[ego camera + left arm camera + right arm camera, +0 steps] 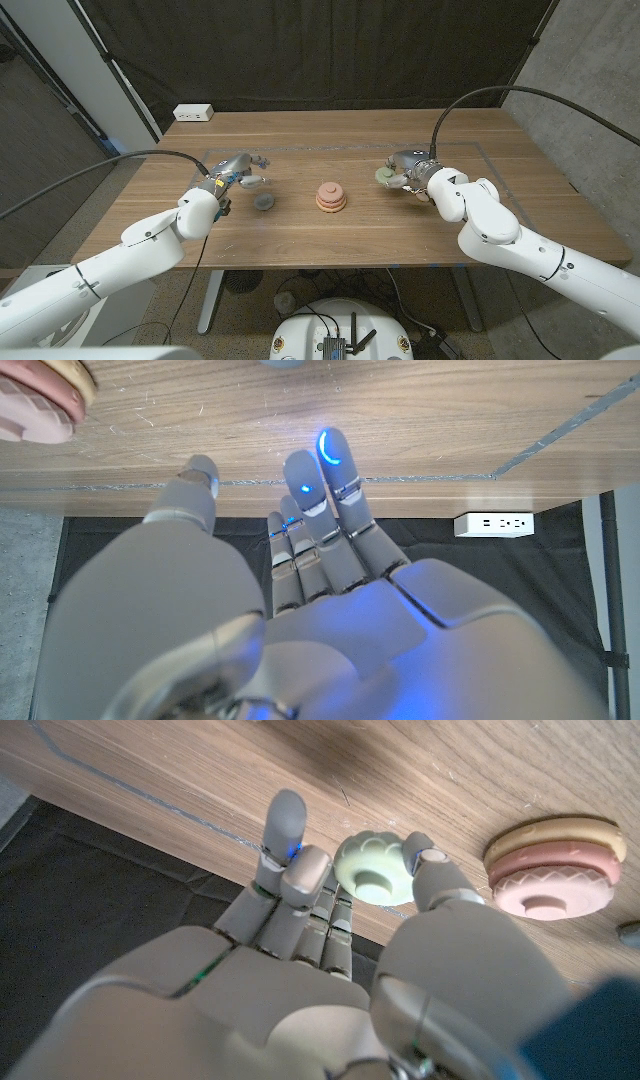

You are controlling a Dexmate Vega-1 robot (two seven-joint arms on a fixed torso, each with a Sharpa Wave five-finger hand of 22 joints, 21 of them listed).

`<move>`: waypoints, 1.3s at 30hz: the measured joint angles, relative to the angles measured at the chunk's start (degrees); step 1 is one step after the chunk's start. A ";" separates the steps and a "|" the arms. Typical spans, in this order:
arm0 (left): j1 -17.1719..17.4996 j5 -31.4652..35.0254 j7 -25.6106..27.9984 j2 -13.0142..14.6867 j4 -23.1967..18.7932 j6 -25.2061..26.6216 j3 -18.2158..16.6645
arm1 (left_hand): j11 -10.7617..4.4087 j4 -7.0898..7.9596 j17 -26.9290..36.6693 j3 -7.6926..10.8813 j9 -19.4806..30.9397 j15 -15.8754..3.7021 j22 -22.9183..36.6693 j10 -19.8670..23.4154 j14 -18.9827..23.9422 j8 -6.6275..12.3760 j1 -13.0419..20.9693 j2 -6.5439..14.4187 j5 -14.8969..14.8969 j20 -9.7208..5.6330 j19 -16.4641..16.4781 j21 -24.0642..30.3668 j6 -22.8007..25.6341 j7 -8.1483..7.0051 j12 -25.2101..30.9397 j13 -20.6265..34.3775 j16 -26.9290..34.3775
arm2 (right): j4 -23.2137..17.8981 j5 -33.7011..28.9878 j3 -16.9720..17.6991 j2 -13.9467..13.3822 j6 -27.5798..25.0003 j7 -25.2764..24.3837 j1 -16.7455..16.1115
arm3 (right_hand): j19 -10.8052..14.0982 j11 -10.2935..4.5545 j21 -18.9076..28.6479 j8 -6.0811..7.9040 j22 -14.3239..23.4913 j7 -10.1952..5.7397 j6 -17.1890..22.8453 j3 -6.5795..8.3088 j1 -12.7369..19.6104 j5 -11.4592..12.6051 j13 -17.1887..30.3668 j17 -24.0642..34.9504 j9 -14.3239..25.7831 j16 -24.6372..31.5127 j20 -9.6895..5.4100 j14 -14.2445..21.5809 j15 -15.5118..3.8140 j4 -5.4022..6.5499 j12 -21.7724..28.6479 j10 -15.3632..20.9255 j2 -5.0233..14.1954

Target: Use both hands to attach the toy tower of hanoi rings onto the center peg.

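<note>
1. Wooden table [300,240] carrying everything, with a white power strip [193,113] lying at its far left corner.
2. Left hand [238,172] hovering over the left half of the table, fingers spread apart and holding nothing; in the left wrist view the same hand [300,600] reaching toward the wood with fingertips [331,452] glowing blue, nothing between them.
3. Grey ring [264,202] lying on the table just beside the left hand, toward the centre, apart from the fingers.
4. Pink and tan ring stack [332,196] sitting near the middle of the table, between the two hands; the peg itself too small to make out. Same stack [552,868] showing in the right wrist view, and its edge [40,400] in the left wrist view.
5. Pale green ring [383,174] being pinched by the right hand [408,170] to the right of the stack, apart from it; lifted off the wood.
6. In the right wrist view, right hand [330,930] gripping the scalloped green ring [375,870] between thumb and fingers [288,820].
</note>
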 measured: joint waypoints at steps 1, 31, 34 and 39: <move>0.05 -0.03 0.04 0.01 0.00 -0.02 -0.04 | 0.00 0.00 -0.04 0.00 0.00 0.00 0.00 0.00 0.00 0.00 0.00 0.00 0.00 0.00 0.00 0.00 0.15 -0.15 0.00 0.00 0.21 | -0.12 0.00 0.11 -0.01 0.30 0.02 0.00 | 0.00 0.00 0.00 -0.01 0.00 0.00 0.00 0.00 0.00 0.00 0.00 0.00 0.00 0.00 0.00 0.00 0.00 0.00 0.01 0.00 0.00; 0.88 0.12 1.32 0.34 -0.23 -0.21 -0.94 | -0.52 0.00 0.11 -0.01 0.28 0.01 -0.01 0.73 0.43 0.00 0.00 0.00 0.00 -0.22 0.83 0.00 0.84 -0.22 0.00 0.27 0.65 | 0.08 -0.29 1.95 1.35 9.83 0.25 0.89 | 0.21 0.31 0.00 -0.10 0.26 -0.16 0.25 0.00 0.61 0.37 0.48 0.00 0.04 0.48 -0.19 0.41 -0.21 0.00 0.01 0.31 -0.61; 1.01 0.22 1.68 0.33 -0.24 -0.18 -1.09 | -0.51 -0.33 0.01 0.32 0.28 0.01 -0.01 0.73 0.43 0.00 0.00 0.00 0.00 -0.21 0.83 0.00 0.84 -0.22 0.00 0.27 0.65 | 0.38 -0.29 1.96 1.74 10.80 0.24 1.24 | 0.61 0.31 0.00 -0.10 0.26 0.10 0.51 0.00 0.61 0.37 0.50 0.00 -0.01 0.48 -0.19 0.41 -0.21 0.00 0.01 0.32 -0.61; 1.42 0.16 2.33 0.11 0.15 -0.66 -1.57 | -0.51 -0.32 -0.05 0.31 0.28 0.01 -0.01 0.73 0.43 0.00 0.00 0.00 0.00 -0.21 0.83 0.00 0.84 -0.23 0.00 0.11 0.65 | 0.96 -0.46 1.90 2.46 12.92 0.30 2.10 | 0.61 0.31 0.00 -0.10 0.26 0.10 0.51 0.00 0.61 0.37 0.51 0.00 -0.03 0.48 -0.19 0.63 -0.43 0.00 0.00 0.31 -0.61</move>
